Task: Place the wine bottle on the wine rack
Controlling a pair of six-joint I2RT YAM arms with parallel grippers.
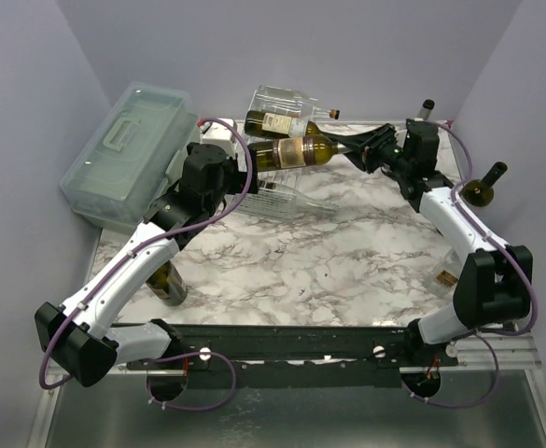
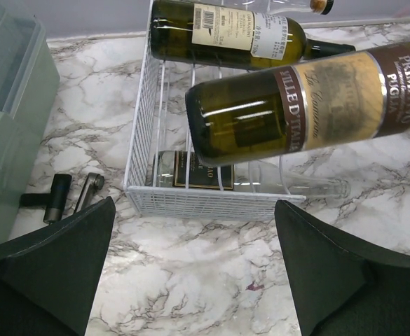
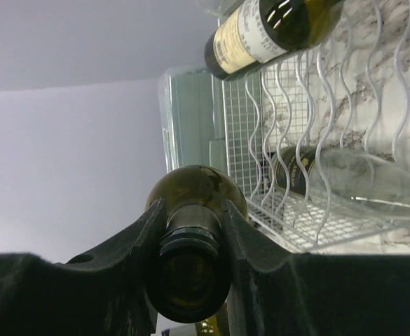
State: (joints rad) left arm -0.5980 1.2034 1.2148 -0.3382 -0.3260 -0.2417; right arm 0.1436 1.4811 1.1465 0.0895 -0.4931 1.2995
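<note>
My right gripper is shut on the neck of a dark green wine bottle with a tan and brown label. It holds the bottle lying level over the wine rack, a slanted rack of white wire. In the right wrist view my fingers clamp the bottle's neck. In the left wrist view the held bottle hangs above the rack's wire end. My left gripper is open and empty at the rack's left end, over bare marble.
A clear corked bottle lies on the rack's top tier, a green bottle next below it, a clear bottle on the bottom tier. A pale-green lidded box stands at the left. Upright bottles stand at right, back right and under my left arm.
</note>
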